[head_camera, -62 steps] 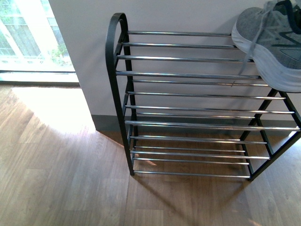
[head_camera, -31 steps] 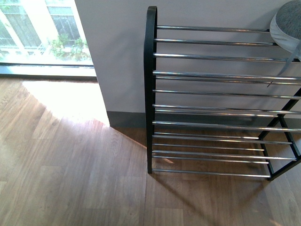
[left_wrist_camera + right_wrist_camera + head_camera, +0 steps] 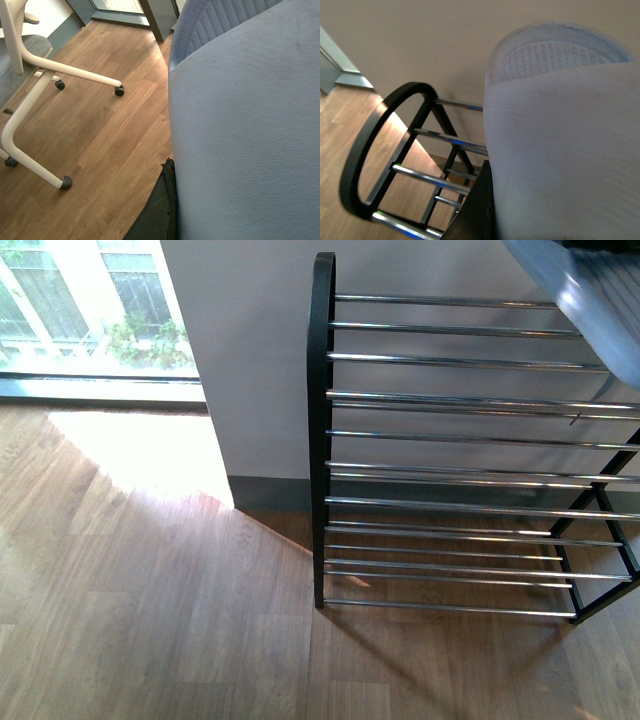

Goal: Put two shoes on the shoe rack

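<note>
Your rack (image 3: pixel 322 440) holds nothing you can see; each wrist camera shows a shoe (image 3: pixel 560 150) sole, apparently gripped, though jaws are hidden.

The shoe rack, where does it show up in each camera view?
Front view: the rack fills the centre and right, against the wall, a shoe over its top right corner.
Left wrist view: not in it.
Right wrist view: its rounded end frame sits lower left, beside a shoe sole.
Shared landmark: the chrome rods.
</note>
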You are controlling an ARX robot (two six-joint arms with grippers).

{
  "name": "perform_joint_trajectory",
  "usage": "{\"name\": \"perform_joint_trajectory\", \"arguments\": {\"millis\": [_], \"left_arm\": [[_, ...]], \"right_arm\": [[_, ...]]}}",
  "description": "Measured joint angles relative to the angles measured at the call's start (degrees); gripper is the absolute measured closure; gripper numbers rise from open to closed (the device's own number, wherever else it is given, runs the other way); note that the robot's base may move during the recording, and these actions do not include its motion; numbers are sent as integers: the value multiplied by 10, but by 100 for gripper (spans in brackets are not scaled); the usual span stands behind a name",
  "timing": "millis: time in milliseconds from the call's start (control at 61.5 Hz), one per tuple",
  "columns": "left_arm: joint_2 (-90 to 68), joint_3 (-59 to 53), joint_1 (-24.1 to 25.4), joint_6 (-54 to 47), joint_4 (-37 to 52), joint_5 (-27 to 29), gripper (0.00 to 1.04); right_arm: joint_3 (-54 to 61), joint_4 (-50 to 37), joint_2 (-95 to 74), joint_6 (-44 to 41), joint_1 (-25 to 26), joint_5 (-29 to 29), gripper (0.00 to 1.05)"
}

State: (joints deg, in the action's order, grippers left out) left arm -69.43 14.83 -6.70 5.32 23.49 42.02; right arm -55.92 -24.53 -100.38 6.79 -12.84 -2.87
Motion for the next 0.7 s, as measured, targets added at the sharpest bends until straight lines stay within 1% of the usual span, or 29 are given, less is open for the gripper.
{"name": "perform_joint_trajectory", "arguments": {"millis": [49, 195, 309, 471, 618, 699], "left_arm": [[0, 0, 0, 0, 0, 0, 103], [0, 0, 0, 0, 0, 0, 103], [0, 0, 0, 0, 0, 0, 103], [0, 0, 0, 0, 0, 0, 103], [0, 0, 0, 0, 0, 0, 103], [0, 0, 0, 0, 0, 0, 103]], "right_arm": [[-26, 16, -26, 15, 4, 15, 103], [-74, 44, -83, 57, 11, 34, 103], [-105, 49, -123, 77, 10, 33, 103], [-136, 66, -168, 87, 9, 38, 103], [-161, 73, -195, 87, 12, 62, 103], [-170, 79, -200, 87, 17, 65, 103]]}}
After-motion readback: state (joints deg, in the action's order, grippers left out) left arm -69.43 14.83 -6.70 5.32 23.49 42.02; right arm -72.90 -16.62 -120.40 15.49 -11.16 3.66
